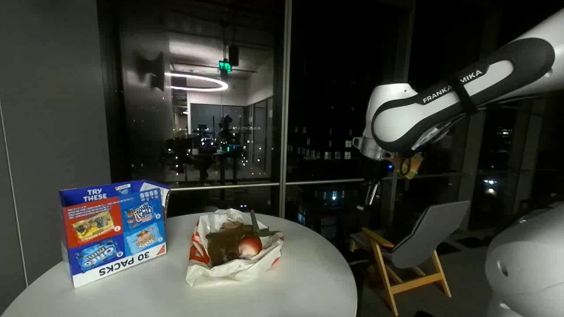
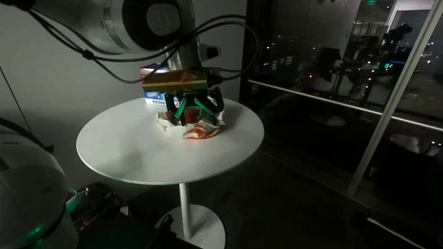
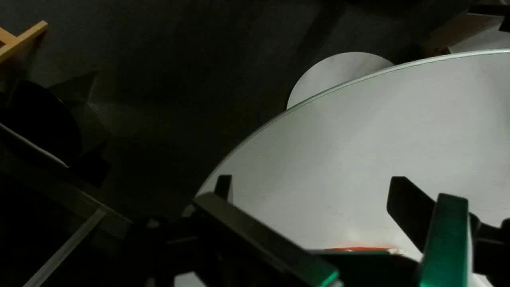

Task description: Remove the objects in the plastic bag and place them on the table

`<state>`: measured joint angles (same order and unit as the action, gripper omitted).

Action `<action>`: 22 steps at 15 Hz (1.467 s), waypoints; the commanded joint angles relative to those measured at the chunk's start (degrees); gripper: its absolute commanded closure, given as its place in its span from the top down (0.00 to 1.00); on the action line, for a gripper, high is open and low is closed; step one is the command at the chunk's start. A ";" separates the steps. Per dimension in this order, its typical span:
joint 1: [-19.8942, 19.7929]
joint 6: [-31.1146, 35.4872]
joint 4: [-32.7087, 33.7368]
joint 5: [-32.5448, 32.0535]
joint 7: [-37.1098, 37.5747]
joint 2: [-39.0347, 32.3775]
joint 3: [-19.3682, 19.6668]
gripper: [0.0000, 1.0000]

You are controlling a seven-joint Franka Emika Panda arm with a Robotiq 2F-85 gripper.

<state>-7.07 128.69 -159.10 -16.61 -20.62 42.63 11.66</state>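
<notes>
Pincer [image 3: 310,186] stands wide, well apart from the plastic bag [image 1: 220,274]

Nearest the wrist camera, the pincer's two fingers [image 3: 408,211] are spread far from each other, with the desk [image 3: 358,159] showing in the gap. Along the bottom of that view runs a sliver of the bag's red edge [image 3: 356,249]. In an exterior view the pincer hangs from the arm [image 1: 458,94], higher than the bag. White with red print, the bag lies crumpled on the desk, its rim around a round red piece [image 1: 250,247], narrow greyish-green pieces [image 1: 266,232] and a dark brown mass [image 1: 222,246] too dim to identify. Near the bag but apart from it, a blue-and-red carton [image 1: 116,229] stands on the desk.
</notes>
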 commanded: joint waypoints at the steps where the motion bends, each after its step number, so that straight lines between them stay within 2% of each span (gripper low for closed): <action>1: -0.09 -0.20 0.14 0.17 -0.09 0.04 -0.16 1.00; 20: -0.09 -0.20 0.17 0.17 -0.09 0.06 -0.16 1.00; 22: 2.22 1.23 1.10 1.10 -0.45 -2.43 -0.92 1.00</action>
<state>-7.01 128.68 -159.05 -16.61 -20.61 42.52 11.61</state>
